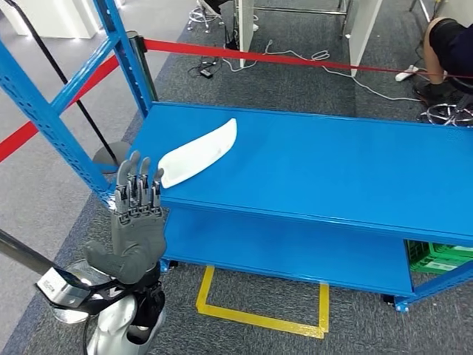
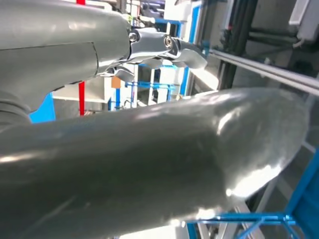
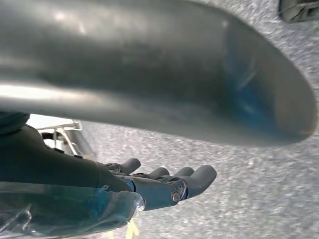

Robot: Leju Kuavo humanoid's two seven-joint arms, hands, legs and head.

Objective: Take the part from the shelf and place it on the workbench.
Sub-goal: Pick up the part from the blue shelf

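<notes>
The part [image 1: 199,153], a long white curved piece, was seen lying flat on the blue shelf [image 1: 335,170], near its left end, at about 11 o'clock in the head view. The left hand [image 1: 137,222] was raised just in front of the shelf's near-left corner, at about 8 o'clock, fingers extended upward and apart, thumb out to the side; nothing was held. Its fingertips [image 1: 158,176] were just beside the part's near end (whether they touched it could not be told). In the left wrist view the left hand [image 2: 158,164] was shown close up, with empty fingers [image 2: 180,52] reaching out. In the right wrist view the right hand [image 3: 161,74] was seen over grey carpet [image 3: 259,199], its fingers [image 3: 188,179] spread and holding nothing. A red tape [image 1: 267,58] was stretched behind the shelf, and a yellow floor marking [image 1: 262,314] was visible at 6 o'clock.
</notes>
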